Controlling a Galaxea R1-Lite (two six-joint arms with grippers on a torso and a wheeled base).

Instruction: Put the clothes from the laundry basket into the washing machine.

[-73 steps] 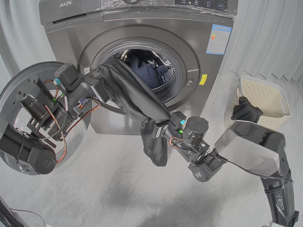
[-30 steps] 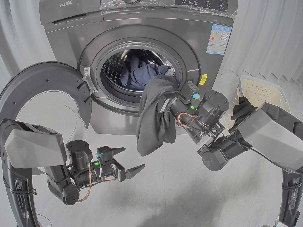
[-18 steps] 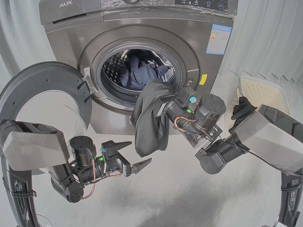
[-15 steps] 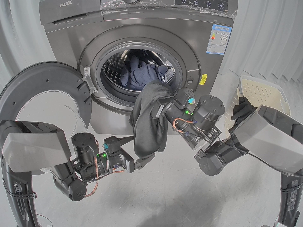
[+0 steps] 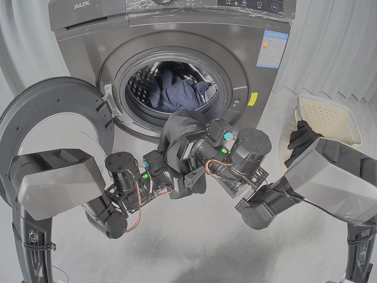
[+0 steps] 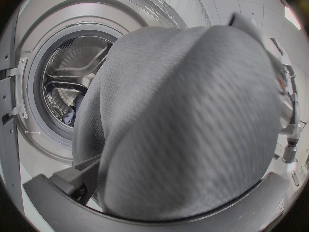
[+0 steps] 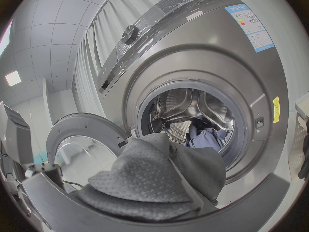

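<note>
The left gripper (image 5: 187,181) is coming up from 7 o'clock into the hanging tail of the dark grey garment (image 5: 178,126), its grip impossible to tell, while the right gripper (image 5: 183,145) is pinching the top at 6 o'clock of the drum opening (image 5: 137,87), probably preparing a two-arm push inside.

Open washing machine (image 5: 176,36) mouth: upper part free; door (image 5: 51,99) swung left; grey garment (image 5: 180,126) blocks lower rim.

Both arms are held low before the washing machine (image 5: 235,59), elbows out. The right pincer (image 5: 183,145) is clamped on the grey garment (image 5: 178,124) just below the machine's opening; the left pincer (image 5: 188,179) is pressed against that garment, lower down.
</note>
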